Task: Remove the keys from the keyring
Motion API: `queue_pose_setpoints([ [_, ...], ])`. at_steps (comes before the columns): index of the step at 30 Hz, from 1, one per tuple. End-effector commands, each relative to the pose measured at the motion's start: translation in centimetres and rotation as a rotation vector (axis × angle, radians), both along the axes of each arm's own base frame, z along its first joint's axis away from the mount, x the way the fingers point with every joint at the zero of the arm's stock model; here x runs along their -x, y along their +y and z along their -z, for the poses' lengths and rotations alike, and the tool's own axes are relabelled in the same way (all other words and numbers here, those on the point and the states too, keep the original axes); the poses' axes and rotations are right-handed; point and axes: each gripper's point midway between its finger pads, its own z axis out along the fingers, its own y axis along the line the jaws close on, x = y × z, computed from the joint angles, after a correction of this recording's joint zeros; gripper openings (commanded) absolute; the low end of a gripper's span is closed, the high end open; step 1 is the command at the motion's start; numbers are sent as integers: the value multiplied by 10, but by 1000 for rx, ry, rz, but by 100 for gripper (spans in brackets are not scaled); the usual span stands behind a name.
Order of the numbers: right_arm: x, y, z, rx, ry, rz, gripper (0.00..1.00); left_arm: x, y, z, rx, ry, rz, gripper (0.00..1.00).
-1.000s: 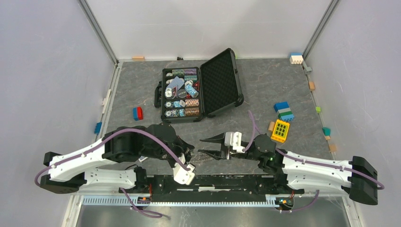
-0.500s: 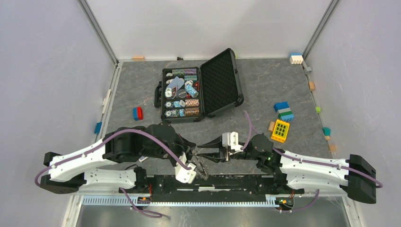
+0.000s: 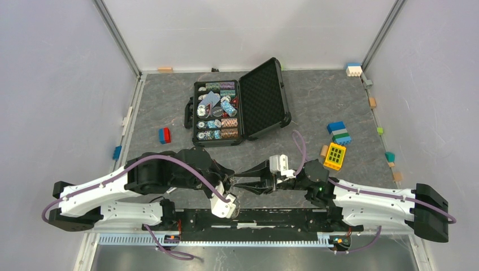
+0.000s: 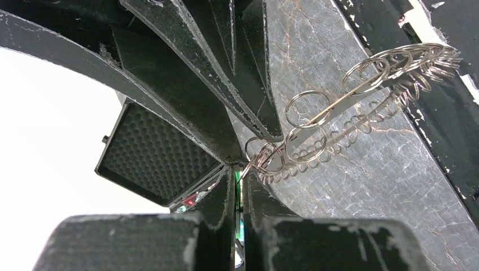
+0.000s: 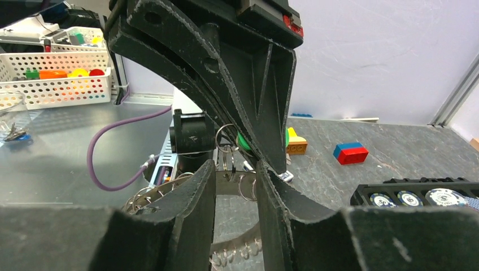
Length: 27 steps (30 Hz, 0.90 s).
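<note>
The keyring (image 4: 339,107) is a thin silver hoop strung with several small split rings; I cannot make out single keys on it. My left gripper (image 4: 243,169) is shut on the hoop's near end, with the green tag (image 4: 238,186) showing between its fingers. In the top view the left gripper (image 3: 229,186) meets my right gripper (image 3: 240,182) near the table's front edge. In the right wrist view the right gripper (image 5: 236,166) is open, its fingers on either side of the hoop (image 5: 234,185), just under the left gripper and the green tag (image 5: 244,142).
An open black case (image 3: 265,96) with poker chips (image 3: 214,113) stands at the back centre. A red-blue block (image 3: 164,135) lies to the left, and a yellow block (image 3: 335,156) and blue-green blocks (image 3: 339,132) to the right. The black base rail (image 3: 265,217) runs just in front of the grippers.
My right gripper has closed a little beside the left gripper, and its open fingers now straddle the hoop. The left gripper turned slightly, and the hoop is now mostly hidden in the top view.
</note>
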Motion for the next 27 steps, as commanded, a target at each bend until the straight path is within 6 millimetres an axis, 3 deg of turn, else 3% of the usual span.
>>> queue_pose_setpoints([
  [1, 3, -1, -19, -66, -3, -21, 37, -3, -8, -17, 64, -50, 23, 2],
  [21, -5, 4, -14, -38, 30, 17, 18, -3, -7, -20, 77, -37, 2, 2],
  [27, -11, 4, -15, -38, 44, 44, 0, -2, -7, -18, 74, -33, 4, 2],
])
